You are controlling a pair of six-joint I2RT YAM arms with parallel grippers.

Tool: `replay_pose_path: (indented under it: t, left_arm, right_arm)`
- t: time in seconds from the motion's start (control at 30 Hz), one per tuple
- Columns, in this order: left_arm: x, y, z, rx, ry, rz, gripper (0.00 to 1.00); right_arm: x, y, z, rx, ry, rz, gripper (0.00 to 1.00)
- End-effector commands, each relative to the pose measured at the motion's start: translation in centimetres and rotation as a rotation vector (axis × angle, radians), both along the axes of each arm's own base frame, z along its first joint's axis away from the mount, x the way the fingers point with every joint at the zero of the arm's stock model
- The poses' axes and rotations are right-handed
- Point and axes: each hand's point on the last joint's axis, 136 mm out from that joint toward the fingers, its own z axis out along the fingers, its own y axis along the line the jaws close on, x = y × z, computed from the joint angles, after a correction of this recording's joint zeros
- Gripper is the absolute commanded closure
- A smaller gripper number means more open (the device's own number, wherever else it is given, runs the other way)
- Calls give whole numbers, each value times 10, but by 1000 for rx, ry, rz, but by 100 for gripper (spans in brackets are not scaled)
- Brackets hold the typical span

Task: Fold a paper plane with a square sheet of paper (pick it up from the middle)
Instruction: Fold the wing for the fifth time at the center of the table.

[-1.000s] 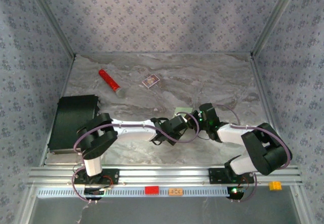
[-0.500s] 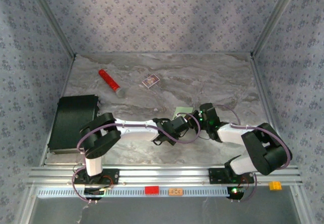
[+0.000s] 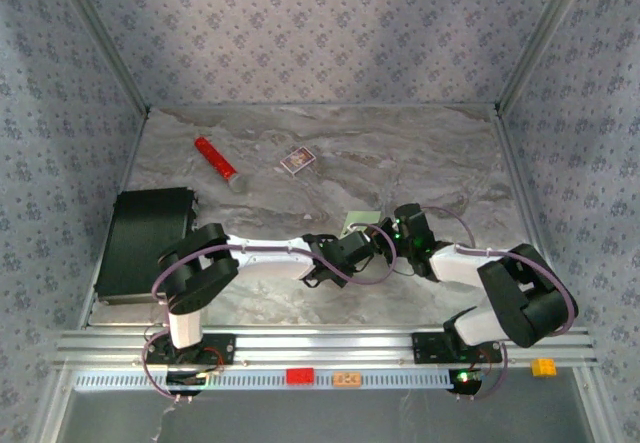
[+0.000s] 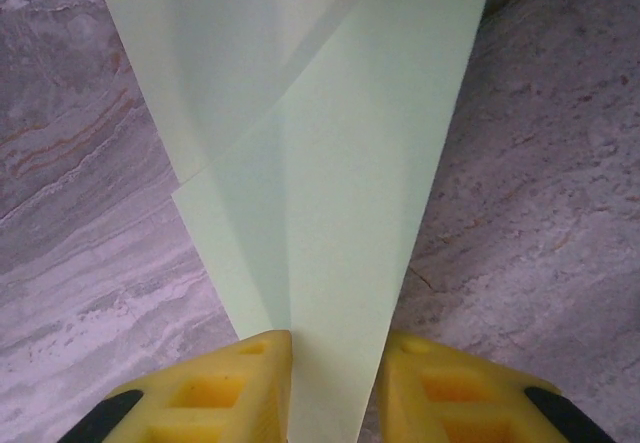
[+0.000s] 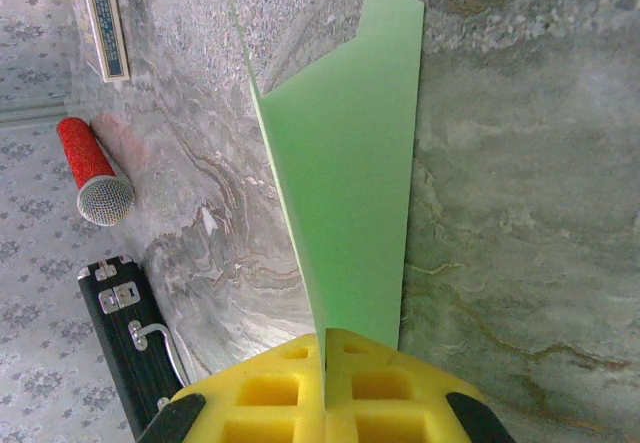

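Observation:
The square sheet of paper (image 4: 330, 163) is pale green and creased to a long pointed outline with overlapping flaps. In the top view it (image 3: 358, 219) lies at mid-table, where the two arms meet. My left gripper (image 4: 335, 368) straddles its narrow end. The left finger (image 4: 240, 388) touches the paper's edge and the right finger (image 4: 450, 393) stands a sliver off it. My right gripper (image 5: 326, 341) is shut on the paper (image 5: 345, 183), which runs upright out of the seam between its yellow pads. Both grippers, left (image 3: 368, 240) and right (image 3: 390, 231), sit close together.
A red cylinder with a mesh end (image 3: 215, 159) and a small purple-and-white card box (image 3: 297, 160) lie at the back left. A black case (image 3: 145, 241) sits at the left edge. Patterned walls close in the marble table (image 3: 450, 173).
My left gripper's jaws have narrowed around the paper's narrow end. Both arms have stayed almost where they were.

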Motion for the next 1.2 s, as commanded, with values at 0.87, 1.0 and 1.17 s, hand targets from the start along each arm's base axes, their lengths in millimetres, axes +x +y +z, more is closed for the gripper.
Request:
replay_pose_path:
  t: [0.87, 1.0, 1.17]
  left_arm:
    - [9, -11, 7, 11, -63, -9, 73]
    - [9, -10, 7, 13, -63, -9, 78]
    - [9, -9, 6, 17, -65, -10, 80]
  right_arm:
    - [-3, -1, 3, 7, -1, 9, 97]
    - [-3, -1, 4, 8, -3, 11, 97]
    - [-3, -2, 4, 2, -2, 10, 96]
